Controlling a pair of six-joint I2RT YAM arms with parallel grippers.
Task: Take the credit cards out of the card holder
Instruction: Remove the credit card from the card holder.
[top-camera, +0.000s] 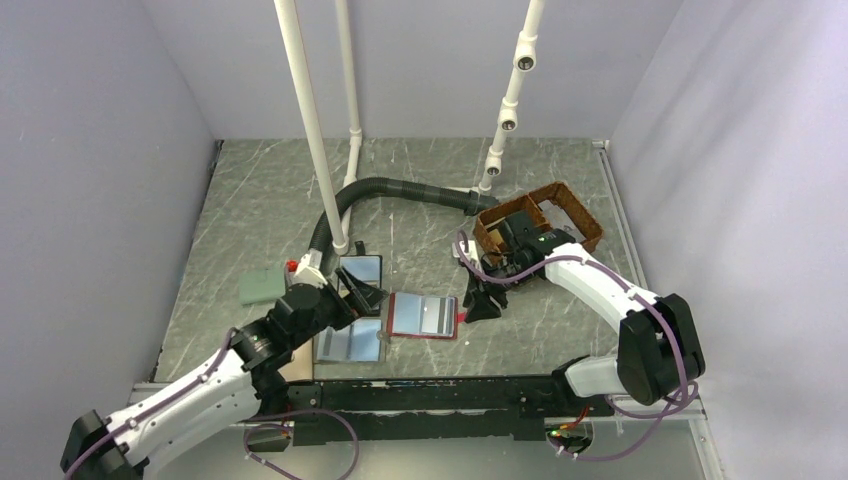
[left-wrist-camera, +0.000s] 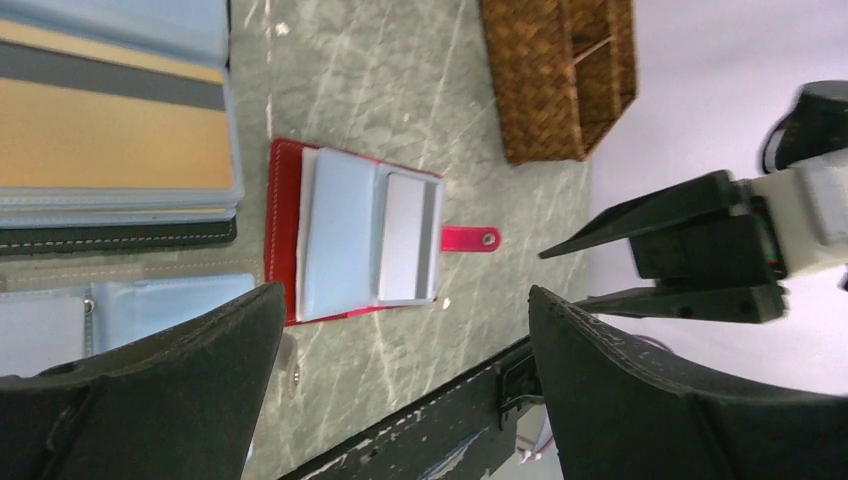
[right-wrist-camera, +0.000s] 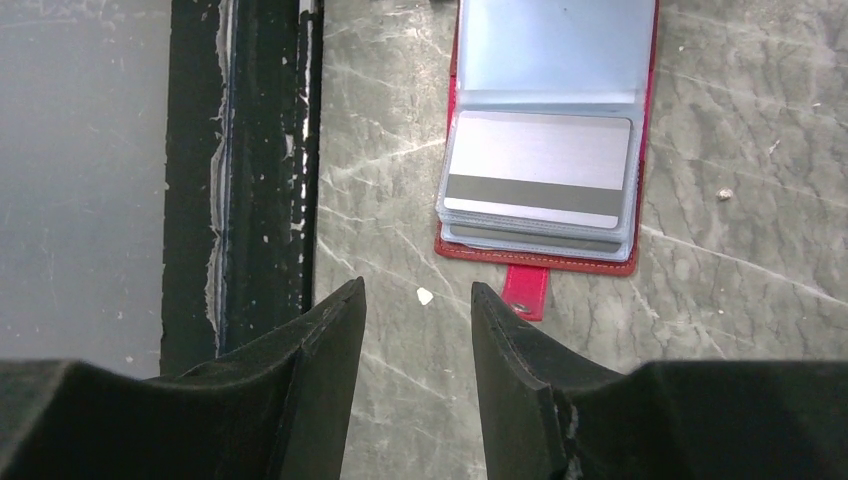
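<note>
The small red bifold card holder (left-wrist-camera: 283, 230) is laid open. The left gripper (left-wrist-camera: 405, 295) is spread wide, the right gripper (right-wrist-camera: 415, 288) narrowly; nothing is held.

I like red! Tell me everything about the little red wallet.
The red wallet lies open and flat on the grey marbled table. It looks like stitched leather, with clear plastic sleeves inside. The top sleeve holds a grey card with a dark stripe. A small red tab with a snap sticks out from one edge. Only the table touches it.
</note>
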